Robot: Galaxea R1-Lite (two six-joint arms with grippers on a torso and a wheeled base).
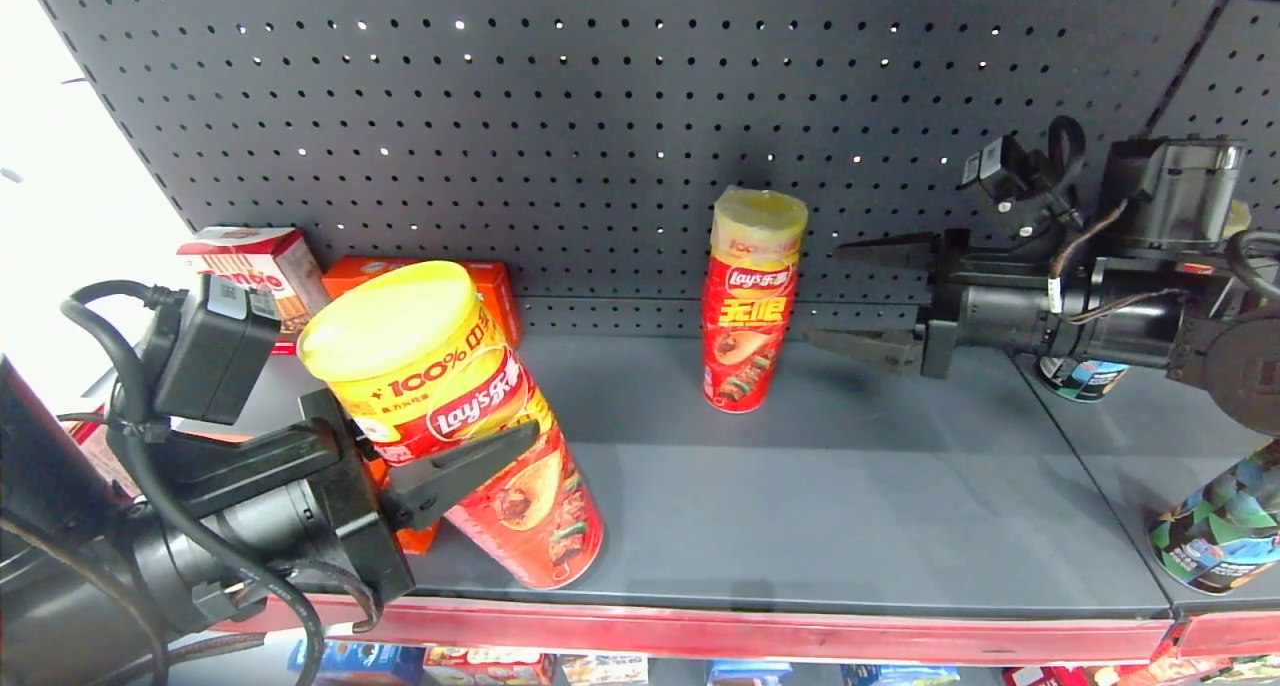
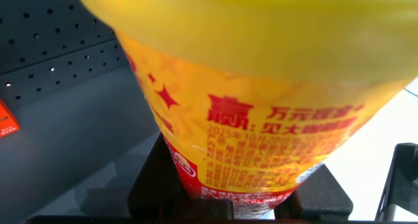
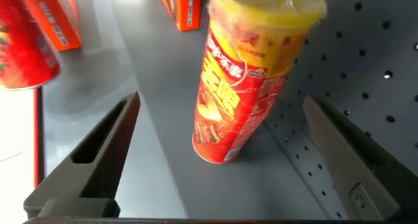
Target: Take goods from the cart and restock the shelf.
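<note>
Two chip cans: tilted can (image 1: 440, 376) in pinching left jaws, upright can (image 1: 750, 306) near spread right jaws.

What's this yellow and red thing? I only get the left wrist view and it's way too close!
Observer: It's a tall chip can with a yellow lid. The left gripper clamps it tilted, with its base down near the front edge of the shelf.
Operator: Is there another one like it?
Observer: Yes. A second can stands upright farther back, close to the pegboard wall.
Operator: Where's my other arm?
Observer: The right gripper is open and points at that upright can from the right, without touching it.
</note>
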